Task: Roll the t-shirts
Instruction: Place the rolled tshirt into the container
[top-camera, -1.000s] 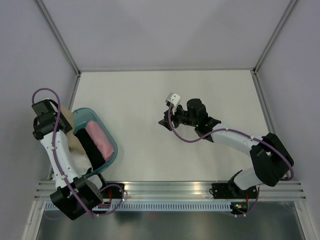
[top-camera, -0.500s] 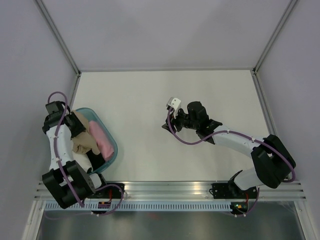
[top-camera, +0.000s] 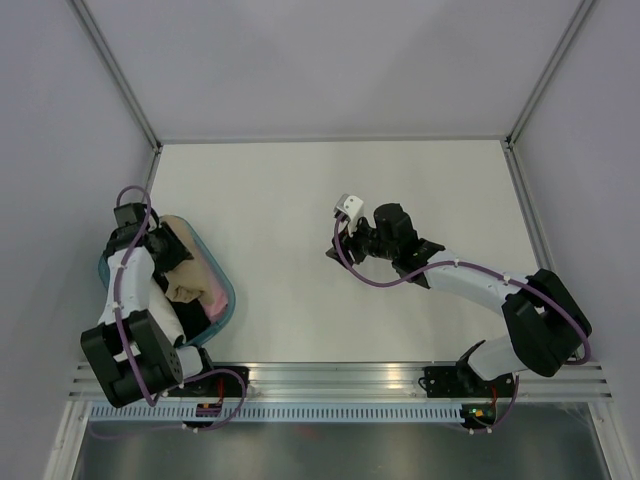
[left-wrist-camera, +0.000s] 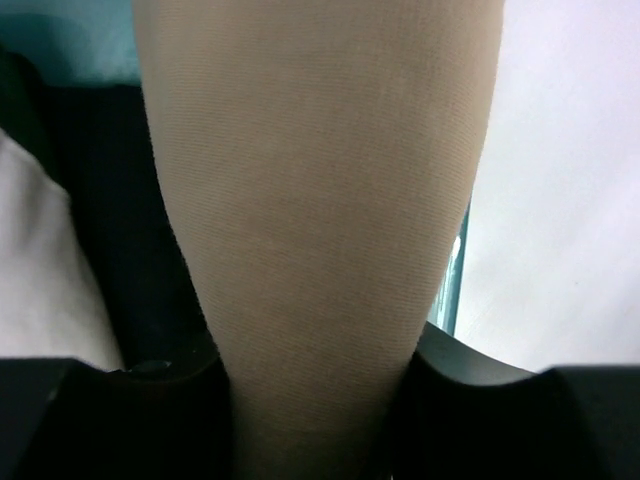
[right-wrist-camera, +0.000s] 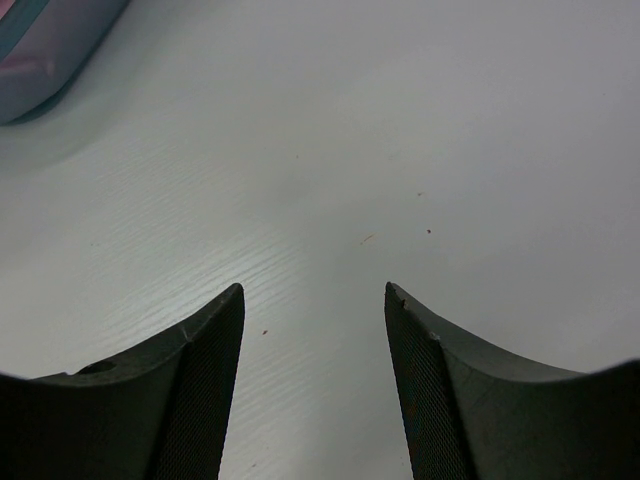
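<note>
Left jaws are partly closed and clamped on a gathered bunch of the tan soft-cloth t-shirt (left-wrist-camera: 320, 200). The cloth fills the whole gap between the dark fingers (left-wrist-camera: 120, 420), so it is a firm pinch on a fold rather than an edge.

From the top camera, the shirt (top-camera: 180, 268) hangs and drapes over the translucent teal plastic basket (top-camera: 228, 298) at the left edge of the white table (top-camera: 300, 190). Part of it is lifted and the rest sags inside. This looks like the put-in step, with the shirt being lowered into the basket.

A pink rolled bundle (top-camera: 212, 292) lies in the basket beside the shirt. A white cloth bundle (left-wrist-camera: 30, 260) and something dark (left-wrist-camera: 110, 200) also sit under the left wrist. They probably just share the basket, and the left jaws touch neither.

Right jaws are wide apart with nothing in them, only bare table showing between them. The right arm (top-camera: 470, 280) holds them low over mid-table, well apart from the basket (right-wrist-camera: 40, 50). It is likely parked there while the left arm puts the shirt in the basket. No rolling has started on this shirt.
</note>
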